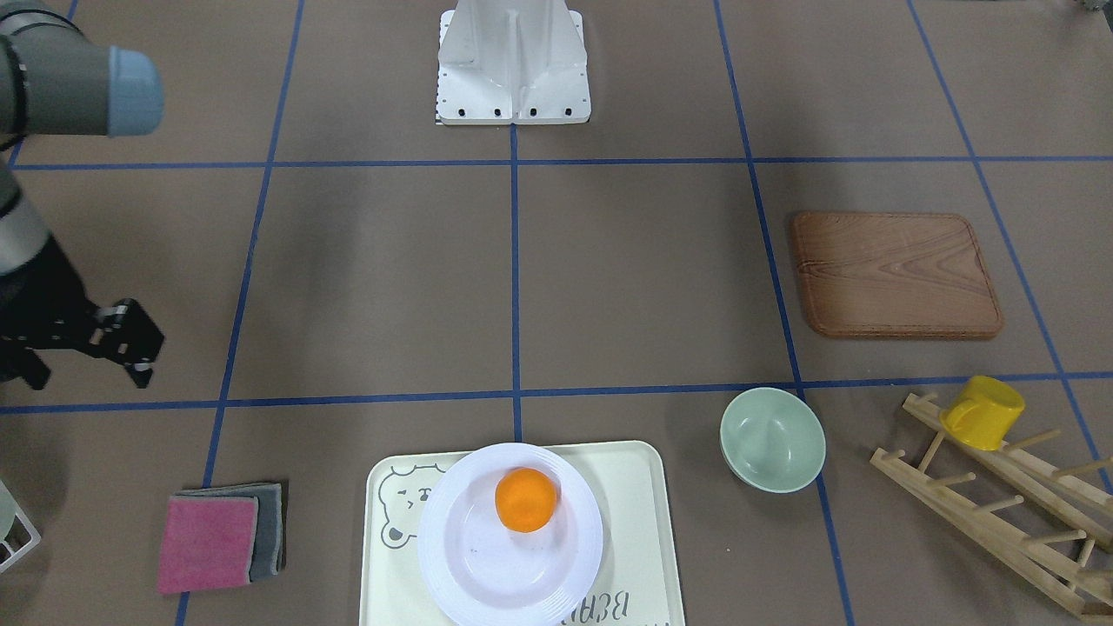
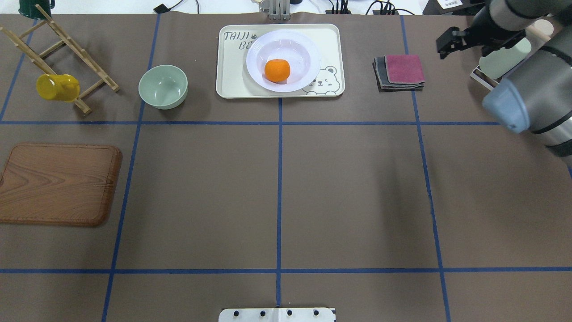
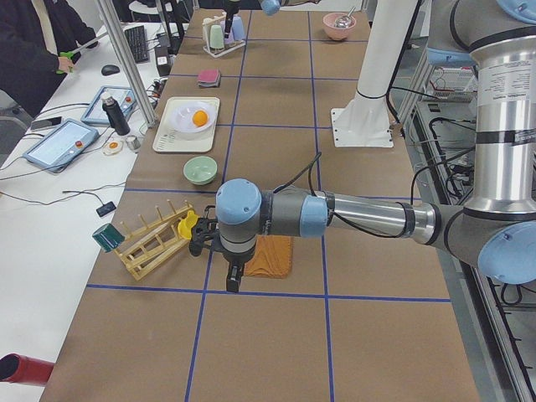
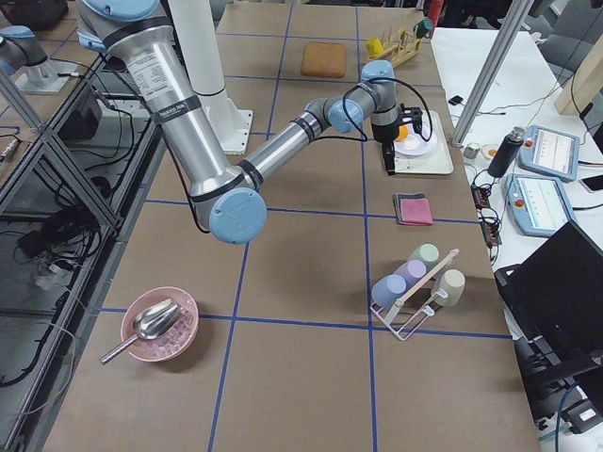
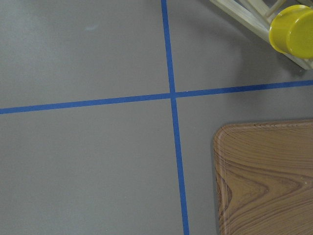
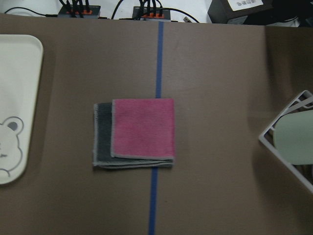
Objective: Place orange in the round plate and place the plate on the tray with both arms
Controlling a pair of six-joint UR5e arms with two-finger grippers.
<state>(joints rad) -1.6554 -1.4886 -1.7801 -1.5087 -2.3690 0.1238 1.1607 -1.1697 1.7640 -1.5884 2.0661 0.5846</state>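
Note:
The orange [image 1: 525,499] [image 2: 277,70] lies in the well of the white round plate [image 1: 461,565] [image 2: 308,49]. The plate rests on the cream bear tray [image 1: 635,496] [image 2: 232,76] at the table's far edge from the robot. My right gripper [image 1: 139,348] [image 2: 447,42] hovers open and empty, off to the side of the tray beyond the folded cloth. My left gripper [image 3: 233,276] shows only in the exterior left view, hanging over the table by the wooden board; it is open.
A folded pink and grey cloth [image 2: 400,71] [image 6: 137,132] lies between tray and right gripper. A pale green bowl [image 2: 163,86], a wooden rack with a yellow cup [image 2: 57,87] and a wood-grain board [image 2: 58,183] [image 5: 266,176] occupy the left side.

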